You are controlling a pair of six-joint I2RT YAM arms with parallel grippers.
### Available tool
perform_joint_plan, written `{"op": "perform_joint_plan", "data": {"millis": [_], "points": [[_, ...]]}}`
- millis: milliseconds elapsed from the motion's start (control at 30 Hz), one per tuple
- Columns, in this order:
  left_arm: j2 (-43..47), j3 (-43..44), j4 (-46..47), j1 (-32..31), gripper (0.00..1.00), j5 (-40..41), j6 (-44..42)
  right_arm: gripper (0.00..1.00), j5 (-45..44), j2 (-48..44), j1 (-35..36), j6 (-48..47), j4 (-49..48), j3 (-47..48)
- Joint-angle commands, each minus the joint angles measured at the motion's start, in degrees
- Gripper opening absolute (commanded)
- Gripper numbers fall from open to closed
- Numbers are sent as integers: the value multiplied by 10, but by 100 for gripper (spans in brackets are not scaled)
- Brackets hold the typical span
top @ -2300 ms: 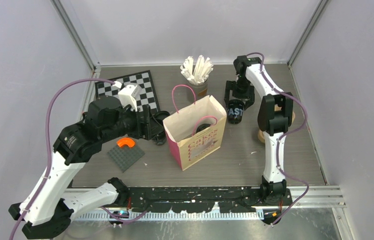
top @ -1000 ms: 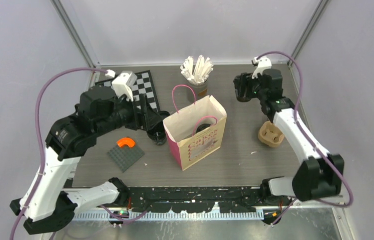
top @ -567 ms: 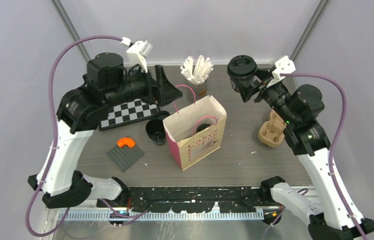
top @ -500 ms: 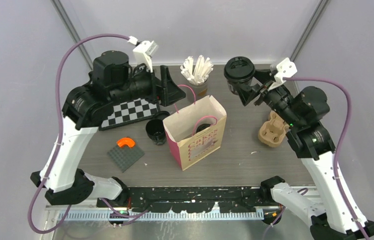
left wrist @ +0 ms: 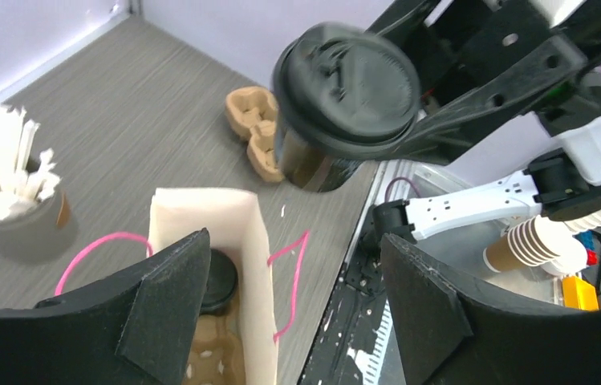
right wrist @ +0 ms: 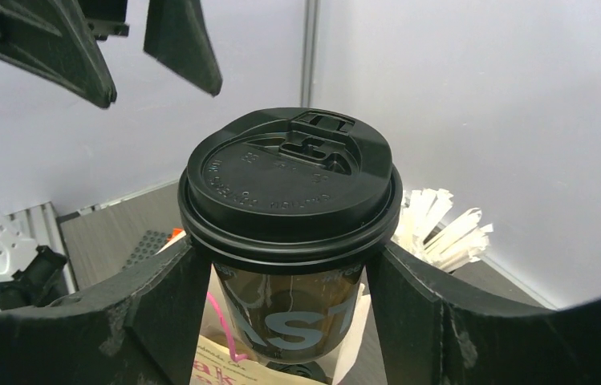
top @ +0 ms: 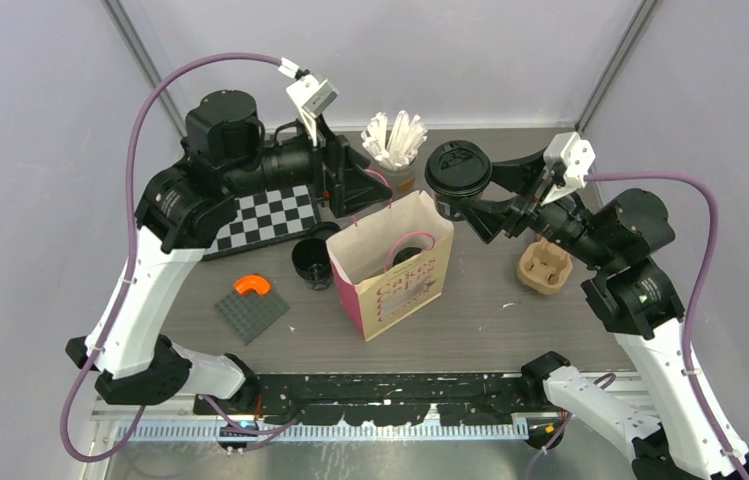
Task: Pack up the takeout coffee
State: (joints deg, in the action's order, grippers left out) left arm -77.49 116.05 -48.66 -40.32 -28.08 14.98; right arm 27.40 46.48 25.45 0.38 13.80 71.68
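My right gripper [top: 472,197] is shut on a black takeout coffee cup [top: 457,170] with its lid on, held upright in the air over the right rim of the pink paper bag [top: 395,270]. In the right wrist view the cup [right wrist: 290,192] fills the gap between both fingers [right wrist: 160,305]. A second black lid [left wrist: 218,281] lies inside the bag. A third black cup [top: 312,262] stands on the table just left of the bag. My left gripper [top: 355,190] hangs open and empty above the bag's back left corner [left wrist: 201,216].
A grey cup of white wrapped sticks [top: 395,145] stands behind the bag. The brown pulp carrier [top: 546,268] sits to the right under my right arm. A checkerboard [top: 265,215], a grey baseplate [top: 251,312] and an orange piece [top: 251,285] lie to the left.
My right arm lifted the cup and carried it left over the bag's rim. My left gripper rose and opened wider.
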Motion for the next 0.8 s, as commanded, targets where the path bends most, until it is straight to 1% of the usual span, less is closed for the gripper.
{"op": "perform_joint_plan", "data": {"millis": [0,67,133,433,633,767], "points": [[-18,25,93,1,80,-86,7,71,44,19,3,28,-1,18],[-23,16,119,1,81,-105,24,71,53,21,5,39,-6,20],[-32,18,119,1,81,-115,30,71,60,24,5,41,-3,21],[-50,9,136,1,82,-128,17,71,52,8,9,50,-26,-4],[-66,13,147,-7,81,-121,15,71,51,4,11,37,-9,-2],[-71,15,147,-22,82,-103,-7,71,50,7,12,37,1,1]]}}
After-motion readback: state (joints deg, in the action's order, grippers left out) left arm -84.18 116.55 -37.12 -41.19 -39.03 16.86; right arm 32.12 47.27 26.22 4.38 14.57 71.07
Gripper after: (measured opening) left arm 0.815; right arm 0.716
